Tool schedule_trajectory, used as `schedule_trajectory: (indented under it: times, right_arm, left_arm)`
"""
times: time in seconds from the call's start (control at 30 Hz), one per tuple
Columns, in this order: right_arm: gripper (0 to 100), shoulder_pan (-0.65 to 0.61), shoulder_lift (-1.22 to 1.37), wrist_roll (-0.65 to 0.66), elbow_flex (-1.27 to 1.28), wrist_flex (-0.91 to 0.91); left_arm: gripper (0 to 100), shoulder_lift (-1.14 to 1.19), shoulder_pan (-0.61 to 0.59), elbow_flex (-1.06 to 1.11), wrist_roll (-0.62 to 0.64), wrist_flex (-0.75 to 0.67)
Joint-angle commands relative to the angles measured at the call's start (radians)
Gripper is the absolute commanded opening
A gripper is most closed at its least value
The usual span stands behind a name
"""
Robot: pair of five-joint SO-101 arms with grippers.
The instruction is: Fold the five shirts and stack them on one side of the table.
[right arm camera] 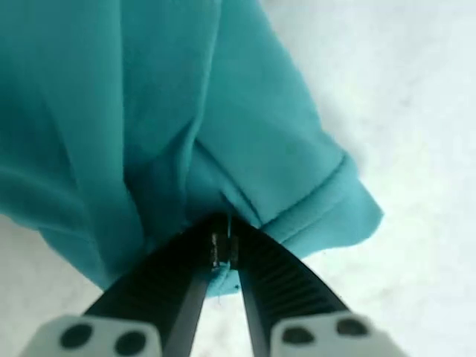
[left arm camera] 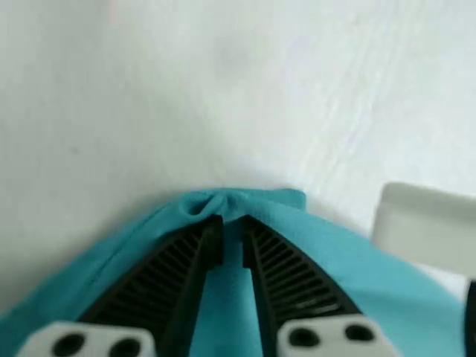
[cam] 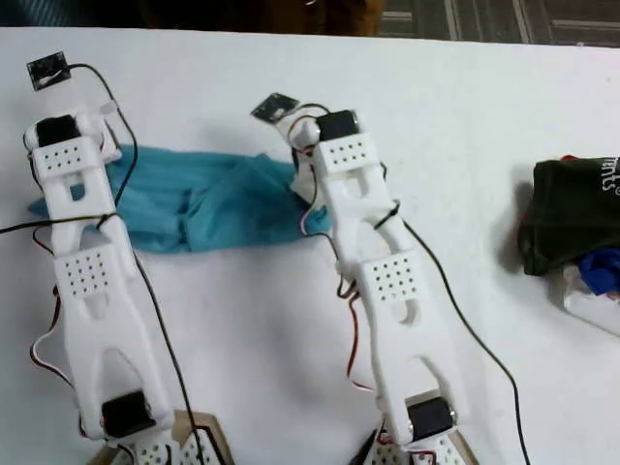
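The left claw is pinching one bunched end of the teal shirt, and the right claw is clenching the opposite end. The shirt is lying crumpled in a long band on the white table, well apart from dark folded clothing.

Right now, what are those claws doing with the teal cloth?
Left gripper shut on teal fabric shirt. Right gripper shut on its other end. Dark folded shirt lies apart.
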Motion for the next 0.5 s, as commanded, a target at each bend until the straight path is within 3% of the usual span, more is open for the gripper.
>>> schedule_trajectory:
  times: [0.0, 0.2, 0.37, 0.47]
  right_arm:
    - [1.8, 0.031, -0.005, 0.011, -0.028, 0.013]
    - [1.8, 0.042, -0.005, 0.011, -0.028, 0.013]
    - [1.8, 0.038, -0.013, 0.011, -0.038, 0.022]
    - [1.8, 0.039, -0.016, 0.011, -0.038, 0.027]
  left_arm:
    - [8, -0.035, -0.026, -0.058, 0.008, -0.006]
    - [8, -0.121, -0.040, -0.223, 0.002, 0.109]
    - [8, -0.196, -0.066, -0.203, -0.002, 0.183]
    - [8, -0.218, -0.094, -0.203, -0.084, 0.242]
